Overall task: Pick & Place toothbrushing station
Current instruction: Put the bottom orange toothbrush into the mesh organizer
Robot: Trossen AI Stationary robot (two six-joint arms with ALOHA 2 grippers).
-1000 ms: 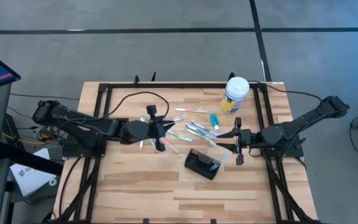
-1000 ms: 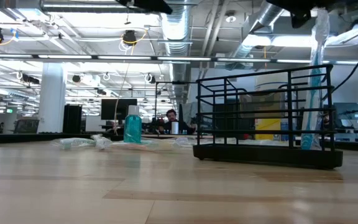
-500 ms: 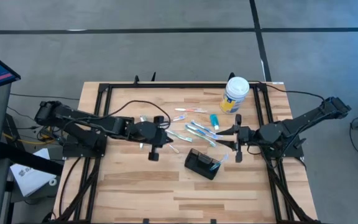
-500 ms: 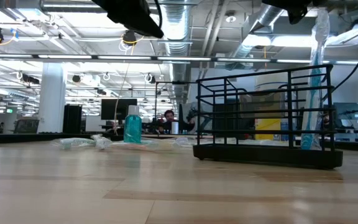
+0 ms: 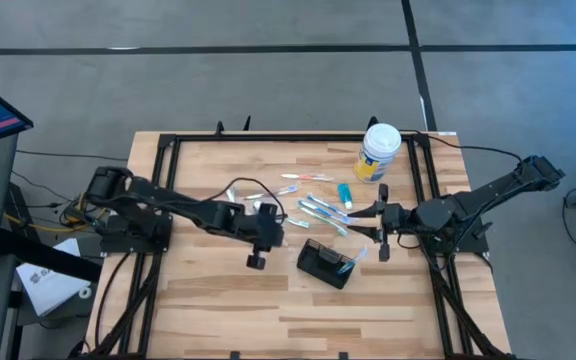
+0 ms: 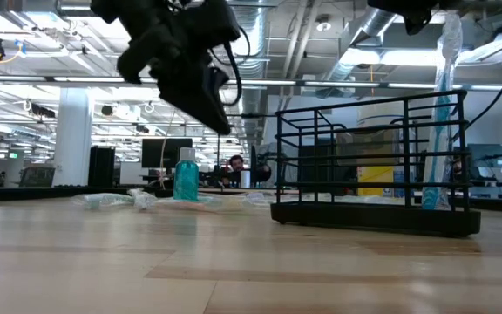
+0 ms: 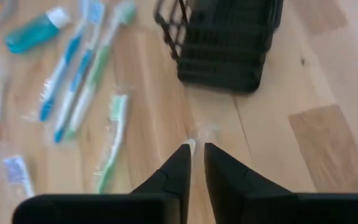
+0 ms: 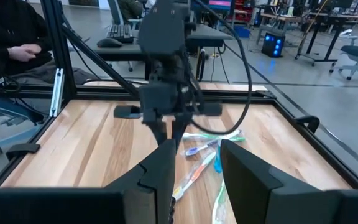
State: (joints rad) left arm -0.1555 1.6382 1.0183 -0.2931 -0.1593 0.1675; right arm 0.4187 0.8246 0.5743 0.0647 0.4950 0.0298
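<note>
Left gripper: The left gripper (image 5: pixel 259 240) had moved across the surface (image 5: pixel 218 300) and come down closer to the black toothbrush holder (image 5: pixel 326 263). A second before, it was farther back, by the loose toothbrushes (image 5: pixel 318 207).
Left gripper fingers: They were almost together, with only a thin gap. A small clear bit of wrapper showed at the tips (image 7: pixel 190 146), but I could not tell if it was held.
Toothbrush holder: It had not moved. It stood near the middle of the surface, just beside the right gripper (image 5: pixel 381 231), with one wrapped toothbrush (image 6: pixel 447 105) in it.
Right gripper: It had stayed in place, part open and holding nothing.
What it meant: The left arm looked ready to pick up the wrapped toothbrush under its fingers next, and the holder was not yet picked up.
</note>
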